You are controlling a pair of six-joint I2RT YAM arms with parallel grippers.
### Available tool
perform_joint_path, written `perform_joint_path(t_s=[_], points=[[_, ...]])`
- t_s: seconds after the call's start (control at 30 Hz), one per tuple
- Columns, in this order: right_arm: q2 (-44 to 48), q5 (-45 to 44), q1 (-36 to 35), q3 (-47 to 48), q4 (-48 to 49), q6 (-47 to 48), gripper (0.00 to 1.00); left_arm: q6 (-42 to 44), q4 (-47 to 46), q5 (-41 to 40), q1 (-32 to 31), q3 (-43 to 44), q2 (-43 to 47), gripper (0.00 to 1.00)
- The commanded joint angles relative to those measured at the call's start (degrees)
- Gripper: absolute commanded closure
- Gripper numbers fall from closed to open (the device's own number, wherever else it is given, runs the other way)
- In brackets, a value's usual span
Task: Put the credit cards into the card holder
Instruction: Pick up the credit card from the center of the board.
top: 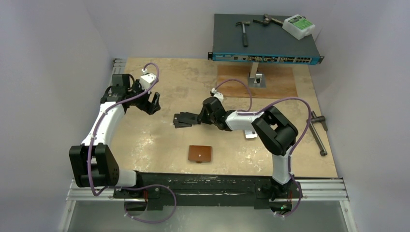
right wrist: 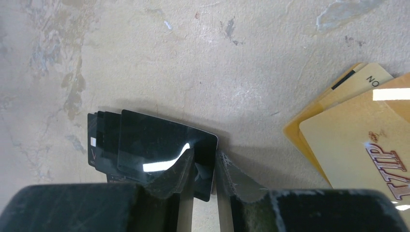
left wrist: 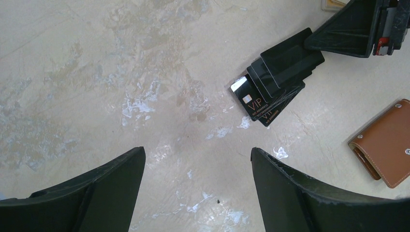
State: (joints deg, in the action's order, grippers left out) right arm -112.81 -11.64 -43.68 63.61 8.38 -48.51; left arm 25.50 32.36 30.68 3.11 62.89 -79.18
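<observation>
Beige scuffed counter point(top: 159, 145). Fanned mid-counter: black credit cards point(top: 183, 119), with gold cards point(right wrist: 358, 140) nearby; apparently none stowed. Nearer lies the card holder point(top: 200, 153), closed. The right gripper point(right wrist: 205, 169) has jaws nearly closed at the top black card's edge; the left gripper point(left wrist: 197, 151), far left, has jaws open and empty.

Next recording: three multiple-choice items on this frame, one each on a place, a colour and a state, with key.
1. Where is the card holder?
A) on the network switch
B) on the table, nearer the arm bases than the black cards
C) in the left gripper

2. What colour are the cards at the right gripper?
A) gold
B) black
C) white

3. How is the left gripper?
A) open, empty
B) shut on a card
C) shut on the holder

Key:
1B, it lies flat on bare tabletop.
2B, a black stack lies under its fingers.
3A, its fingers stand wide apart over bare table.
</observation>
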Motion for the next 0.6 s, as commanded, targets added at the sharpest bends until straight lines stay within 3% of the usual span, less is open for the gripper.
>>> perform_joint_path(t_s=[0.0,0.4,0.57], points=[[0.00,2.47,1.01,-4.72,-2.40,-0.80,0.83,-0.62,-0.36,0.85,0.45,0.04,1.29,0.20],[4.85,12.11,4.42,-13.16,13.41,-3.89,1.00,-0.54,-0.33,0.65,0.47,-0.31,1.21,0.20],[6.49,16.01,4.58,-13.25,17.59,-3.59,1.00,-0.76,-0.52,0.63,0.46,-0.47,1.12,0.20]])
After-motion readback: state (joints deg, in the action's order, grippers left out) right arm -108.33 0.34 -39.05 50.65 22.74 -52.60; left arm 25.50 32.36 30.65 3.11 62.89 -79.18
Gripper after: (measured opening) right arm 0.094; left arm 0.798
